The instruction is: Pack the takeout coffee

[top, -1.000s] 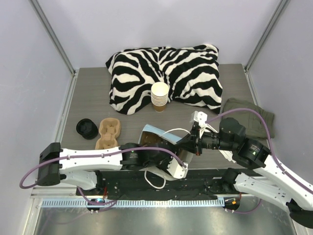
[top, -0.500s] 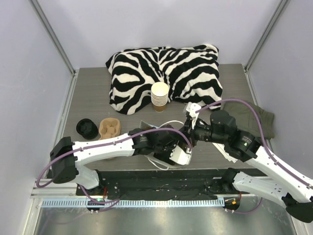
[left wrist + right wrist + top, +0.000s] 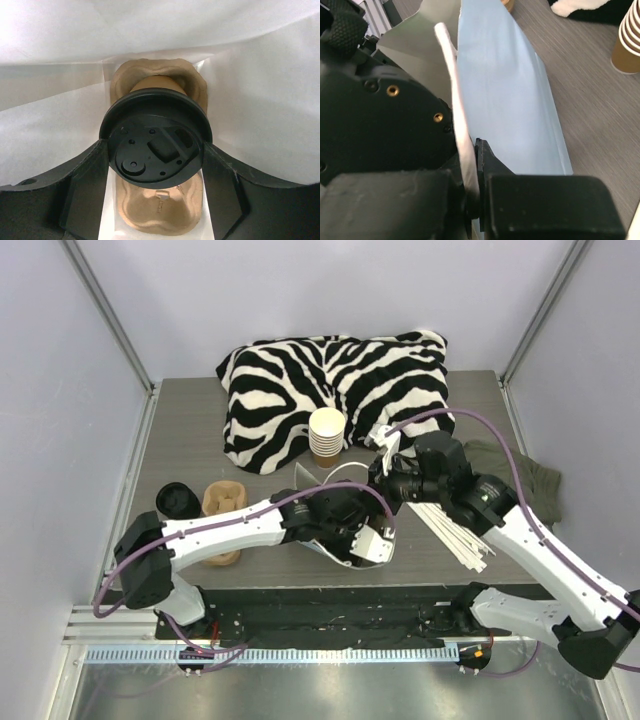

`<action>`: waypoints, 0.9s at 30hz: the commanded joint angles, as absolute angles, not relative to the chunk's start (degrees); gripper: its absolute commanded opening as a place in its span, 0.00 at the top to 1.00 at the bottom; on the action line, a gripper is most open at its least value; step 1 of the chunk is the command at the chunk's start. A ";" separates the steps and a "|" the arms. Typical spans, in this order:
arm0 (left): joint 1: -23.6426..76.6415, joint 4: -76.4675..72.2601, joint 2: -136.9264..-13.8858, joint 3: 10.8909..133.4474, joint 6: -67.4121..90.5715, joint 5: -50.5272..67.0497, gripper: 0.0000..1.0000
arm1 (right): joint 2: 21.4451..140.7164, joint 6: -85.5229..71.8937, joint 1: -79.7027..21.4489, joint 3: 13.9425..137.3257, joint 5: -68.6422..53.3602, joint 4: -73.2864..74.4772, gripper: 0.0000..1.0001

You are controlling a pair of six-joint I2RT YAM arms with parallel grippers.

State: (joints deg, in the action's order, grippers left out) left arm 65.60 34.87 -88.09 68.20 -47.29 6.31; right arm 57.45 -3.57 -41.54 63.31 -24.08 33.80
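Little room: left gripper (image 3: 156, 167) clasps takeout coffee (image 3: 152, 125), bag (image 3: 260, 100) walls close around.

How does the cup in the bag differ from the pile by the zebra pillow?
The takeout coffee wears a black lid; the stack of cups is open-topped. The coffee is one cup, gripped by the left tool inside the bag; the stack stands free on the table. Both are tan paper.

The edge of a pale blue bag (image 3: 510, 110) is pinched in the right tool (image 3: 471, 175); a stack of paper cups (image 3: 627, 40) is seen ahead-right on the counter (image 3: 595, 120).
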 commanded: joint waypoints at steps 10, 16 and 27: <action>60.29 42.45 -100.89 71.63 -53.34 14.33 0.83 | 63.72 1.58 -36.21 67.50 -36.39 40.52 0.99; 59.77 42.72 -101.43 70.31 -54.14 14.68 0.82 | 64.86 2.81 -35.95 69.25 -32.17 42.80 0.81; 57.92 45.26 -103.62 72.51 -55.37 16.61 0.80 | 66.44 6.33 -35.60 72.69 -29.45 47.11 0.60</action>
